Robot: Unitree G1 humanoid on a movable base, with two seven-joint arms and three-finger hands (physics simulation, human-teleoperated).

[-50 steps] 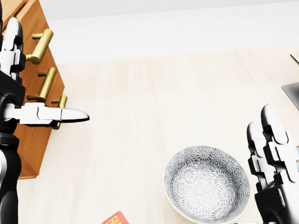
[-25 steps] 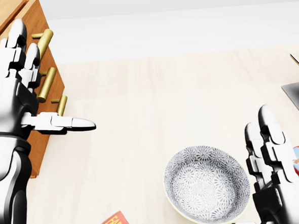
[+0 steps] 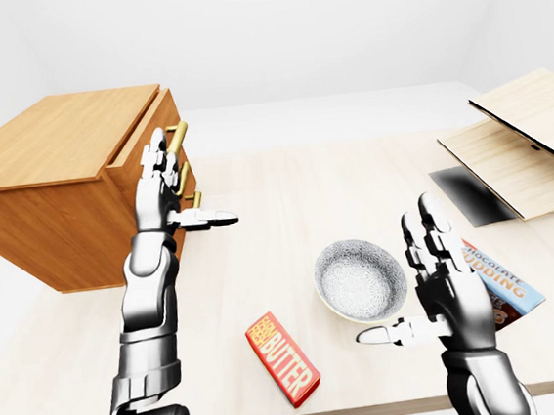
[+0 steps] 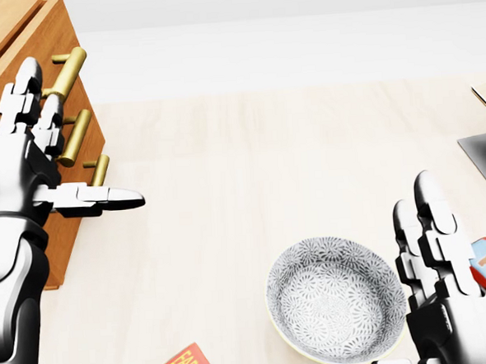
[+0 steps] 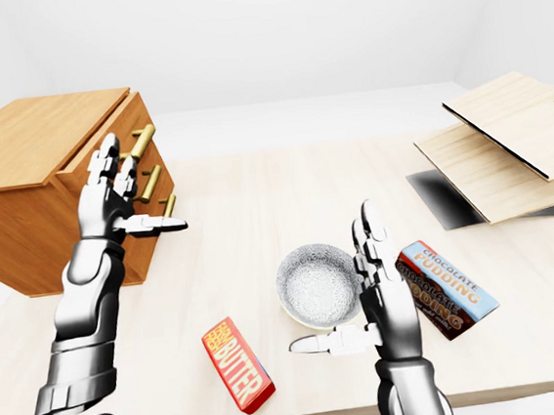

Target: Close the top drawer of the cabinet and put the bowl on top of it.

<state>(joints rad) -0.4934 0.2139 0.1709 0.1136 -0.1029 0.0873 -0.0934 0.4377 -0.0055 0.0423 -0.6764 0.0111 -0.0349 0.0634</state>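
A pale wooden counter (image 3: 286,197) fills a bare white room with plain walls. At the counter's left edge in the left-eye view stands a wooden cabinet (image 3: 50,190), its drawer fronts facing right and fitted with brass handles (image 4: 69,73). The top drawer (image 5: 118,134) looks pulled out a little, with a narrow dark gap under the cabinet top.

The left hand (image 3: 158,194) is raised just beside the drawer fronts. Its fingers (image 4: 27,88) are close together and point upward, the thumb sticks out to the right, and it holds nothing. Whether it touches the handles cannot be told.

A patterned grey-and-white bowl (image 3: 361,280) sits upright on the counter, toward the bottom edge and right of the middle, well apart from the cabinet. The right hand (image 3: 442,290) stands just right of the bowl with its fingers (image 4: 426,204) straight and apart and its thumb reaching left below the bowl's rim. It grips nothing.

A red butter box (image 3: 283,358) lies flat near the counter's bottom edge, left of the bowl. A chocolate pudding box (image 5: 447,287) lies to the right of the right hand. At the counter's right edge, light wooden boards (image 3: 526,139) are tilted above a dark flat panel (image 3: 472,196).
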